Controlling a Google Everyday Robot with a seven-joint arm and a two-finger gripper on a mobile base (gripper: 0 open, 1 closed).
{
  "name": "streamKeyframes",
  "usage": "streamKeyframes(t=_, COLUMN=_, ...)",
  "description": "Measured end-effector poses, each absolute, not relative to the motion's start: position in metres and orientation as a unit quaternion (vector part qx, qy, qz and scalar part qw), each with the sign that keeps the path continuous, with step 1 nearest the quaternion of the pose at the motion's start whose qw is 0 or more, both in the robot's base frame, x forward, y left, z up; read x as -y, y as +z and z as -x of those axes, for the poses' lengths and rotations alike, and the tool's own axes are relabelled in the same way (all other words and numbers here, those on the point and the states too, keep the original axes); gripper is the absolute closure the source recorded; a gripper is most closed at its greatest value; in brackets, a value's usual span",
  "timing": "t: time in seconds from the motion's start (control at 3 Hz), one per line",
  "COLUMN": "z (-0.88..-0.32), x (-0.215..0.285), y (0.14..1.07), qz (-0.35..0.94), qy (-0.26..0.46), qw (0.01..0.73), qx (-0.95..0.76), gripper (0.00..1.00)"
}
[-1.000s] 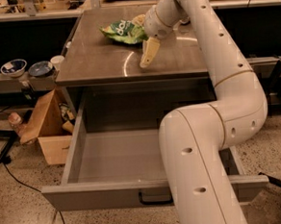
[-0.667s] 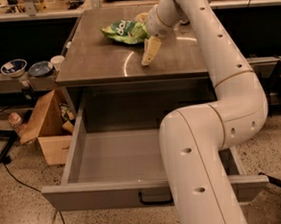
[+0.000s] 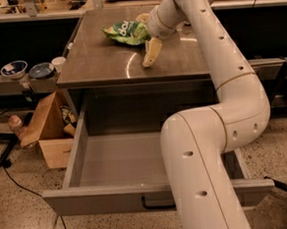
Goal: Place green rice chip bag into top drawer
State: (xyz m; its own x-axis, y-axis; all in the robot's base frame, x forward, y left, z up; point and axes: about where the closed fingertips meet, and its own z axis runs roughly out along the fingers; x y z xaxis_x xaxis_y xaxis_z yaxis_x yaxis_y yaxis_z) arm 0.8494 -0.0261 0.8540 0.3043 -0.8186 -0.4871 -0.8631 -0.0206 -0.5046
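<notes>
The green rice chip bag (image 3: pixel 126 32), a crinkly bright-green snack packet with white lettering, is seen lying on the far half of the brown-grey tabletop (image 3: pixel 105 65), well apart from the drawer below. Its long axis is laid roughly left to right across the table. The narrower end is pointed left and the wider end is turned toward the arm. The cream-coloured gripper (image 3: pixel 149 41) is held at the bag's right end, low over the table surface. It appears to be touching the bag, though contact is not clearly shown, and it is fully open. The top drawer (image 3: pixel 117 157), a wide shallow grey metal one with a small dark handle (image 3: pixel 157 204) on its front panel, is pulled fully out beneath the table. Part of its right side is hidden by the white robot arm (image 3: pixel 218 131). An open cardboard box (image 3: pixel 49 135) is seen on the floor to the left.
</notes>
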Motion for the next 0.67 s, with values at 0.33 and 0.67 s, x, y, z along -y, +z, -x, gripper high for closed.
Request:
streamKeyframes(t=0.33, z=-0.8531, x=0.0191, y=0.8563, qz=0.718, qy=0.018, qw=0.378, qx=-0.584, gripper=0.0)
streamKeyframes(t=0.67, z=-0.8531, x=0.0191, y=0.8562, qz=0.718, qy=0.018, qw=0.378, qx=-0.584, gripper=0.0)
